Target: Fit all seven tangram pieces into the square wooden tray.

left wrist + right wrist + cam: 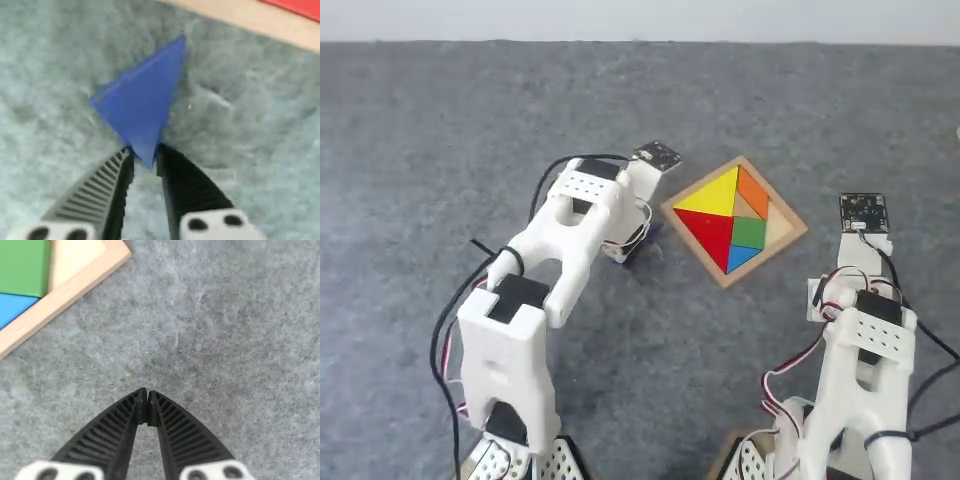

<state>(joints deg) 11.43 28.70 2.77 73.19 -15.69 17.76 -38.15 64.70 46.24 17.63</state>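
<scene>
The grey, carpet-like worktop [440,120] is carrying a square wooden tray [770,256], which is sitting a little right of the middle, turned so that one corner is pointing toward the near edge. Inside it, a yellow triangle [715,195] and a red triangle [715,238] are filling the half facing the left edge. An orange piece [753,190], a green square [748,233] and a light blue triangle [740,257] are lying in the other half. A pale patch is showing beside the green square, toward the right edge of the worktop; whether it is bare tray floor or a pale piece cannot be told.

A dark blue triangle [142,107] is lying on the worktop just outside the tray, on the side facing the left edge, close to the wooden rim but apart from it. The left arm [575,215] is stretching from the near left corner toward the middle, and its jaws are pinching one pointed corner of this blue triangle, one on each side of the tip.

The right arm [865,330] is standing by the near right corner. Its jaws are closed with nothing between them and are hanging over bare worktop, near the tray's side that faces the right edge, not touching it.
</scene>
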